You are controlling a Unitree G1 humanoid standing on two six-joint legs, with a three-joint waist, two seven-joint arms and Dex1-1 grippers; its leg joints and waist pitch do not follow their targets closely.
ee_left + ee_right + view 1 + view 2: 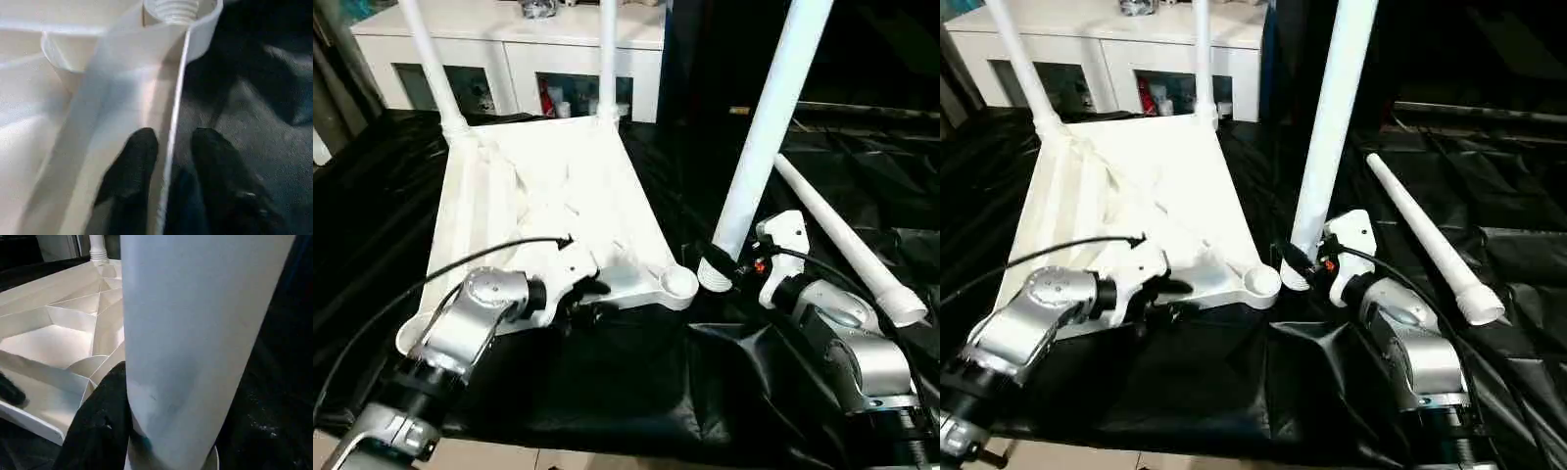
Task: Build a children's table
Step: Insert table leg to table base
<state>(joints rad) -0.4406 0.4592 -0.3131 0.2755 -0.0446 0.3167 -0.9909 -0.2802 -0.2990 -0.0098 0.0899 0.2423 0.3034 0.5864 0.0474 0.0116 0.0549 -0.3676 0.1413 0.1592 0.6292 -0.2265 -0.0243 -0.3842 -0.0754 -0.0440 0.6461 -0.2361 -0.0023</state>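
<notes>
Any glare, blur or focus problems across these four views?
Left eye view: tabletop blown out by glare, ribs barely readable. Left wrist view: soft and hazy, socket and black fingers blurred. Right wrist view: held leg too near, a featureless grey-white mass; ribs behind are sharper.

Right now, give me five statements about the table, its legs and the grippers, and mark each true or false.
1. Two legs stand upright in the far corners of the tabletop. True: far-left leg, far-right leg.
2. The right gripper holds a leg. True: it grips the third leg near its lower end.
3. The near-right socket already has a leg in it. False: it is empty; the held leg's end sits beside it.
4. The left gripper's fingers straddle the tabletop's near rim. True: one finger inside, one outside.
5. The fourth leg stands upright. False: it lies on the black sheet.
</notes>
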